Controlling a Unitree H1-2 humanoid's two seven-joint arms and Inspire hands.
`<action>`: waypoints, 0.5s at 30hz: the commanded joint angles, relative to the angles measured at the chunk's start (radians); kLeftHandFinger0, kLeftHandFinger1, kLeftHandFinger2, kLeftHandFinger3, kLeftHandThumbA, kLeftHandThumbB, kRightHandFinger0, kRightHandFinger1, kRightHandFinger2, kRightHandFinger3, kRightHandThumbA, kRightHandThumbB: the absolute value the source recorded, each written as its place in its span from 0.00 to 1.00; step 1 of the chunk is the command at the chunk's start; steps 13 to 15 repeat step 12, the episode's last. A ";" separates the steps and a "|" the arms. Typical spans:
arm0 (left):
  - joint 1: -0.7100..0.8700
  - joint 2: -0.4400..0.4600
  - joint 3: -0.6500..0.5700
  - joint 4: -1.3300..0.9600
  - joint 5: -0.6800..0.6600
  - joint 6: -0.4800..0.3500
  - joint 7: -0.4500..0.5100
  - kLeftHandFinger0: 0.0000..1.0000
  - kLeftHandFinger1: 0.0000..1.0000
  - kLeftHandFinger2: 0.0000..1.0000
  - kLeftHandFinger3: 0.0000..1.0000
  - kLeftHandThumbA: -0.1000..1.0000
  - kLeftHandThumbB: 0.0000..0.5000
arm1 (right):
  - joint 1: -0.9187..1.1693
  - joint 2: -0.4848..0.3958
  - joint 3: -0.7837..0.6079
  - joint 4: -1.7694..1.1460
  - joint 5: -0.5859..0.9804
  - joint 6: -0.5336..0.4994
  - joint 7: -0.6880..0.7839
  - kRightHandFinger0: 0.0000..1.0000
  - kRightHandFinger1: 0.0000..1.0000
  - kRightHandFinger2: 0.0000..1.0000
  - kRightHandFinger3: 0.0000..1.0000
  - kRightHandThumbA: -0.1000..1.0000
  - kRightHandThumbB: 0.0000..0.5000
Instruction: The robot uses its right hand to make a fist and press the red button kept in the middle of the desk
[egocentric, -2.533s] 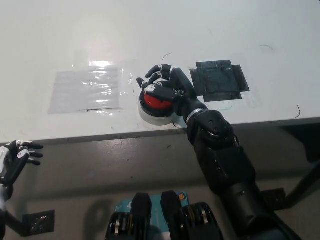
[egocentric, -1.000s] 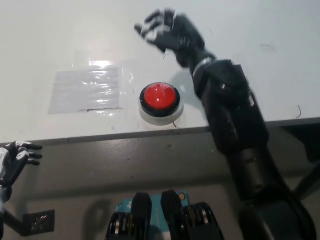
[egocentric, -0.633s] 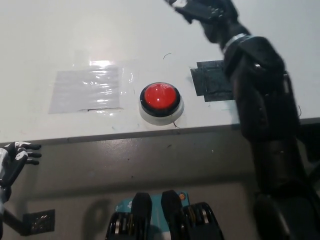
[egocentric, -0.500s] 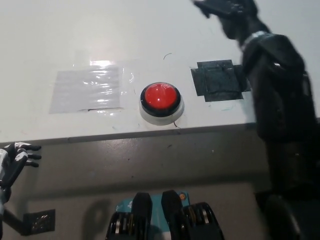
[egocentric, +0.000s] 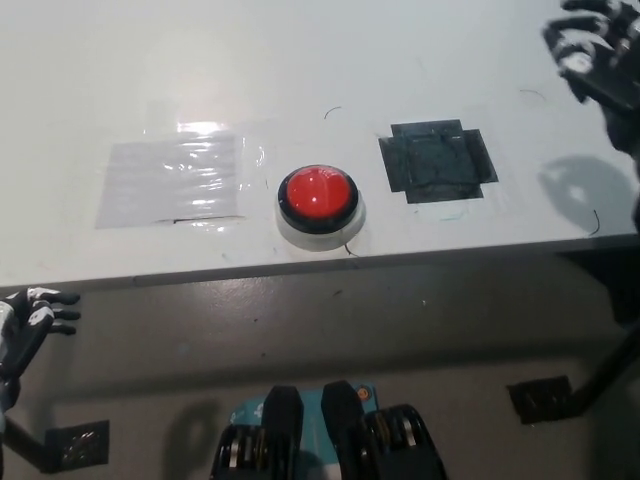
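The red button (egocentric: 318, 194) sits uncovered in its black ring on a white base, near the front edge of the white desk (egocentric: 330, 60). A clear taped sheet (egocentric: 172, 179) lies to its left and a black tape patch (egocentric: 437, 162) to its right; neither touches it. The black right hand (egocentric: 600, 55) hangs at the upper right corner, well apart from the button, cut off by the frame; its fingers seem loosely curled, holding nothing. The white left hand (egocentric: 25, 325) rests low at the left edge, fingers spread
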 joint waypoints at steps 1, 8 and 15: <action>-0.011 0.036 0.009 -0.027 0.007 -0.007 0.003 0.54 0.54 0.60 0.59 0.64 0.06 | 0.040 -0.037 -0.042 -0.068 0.043 0.004 -0.017 0.00 0.22 0.44 0.51 0.69 0.12; -0.009 0.035 0.008 -0.028 0.009 -0.011 0.008 0.53 0.53 0.58 0.56 0.61 0.01 | 0.170 -0.071 -0.107 -0.096 0.055 0.004 -0.029 0.00 0.21 0.42 0.52 0.70 0.06; -0.008 0.034 0.011 -0.032 0.001 -0.008 0.005 0.52 0.52 0.58 0.57 0.61 0.02 | 0.227 -0.078 -0.125 -0.111 0.061 0.004 -0.033 0.02 0.22 0.43 0.52 0.67 0.07</action>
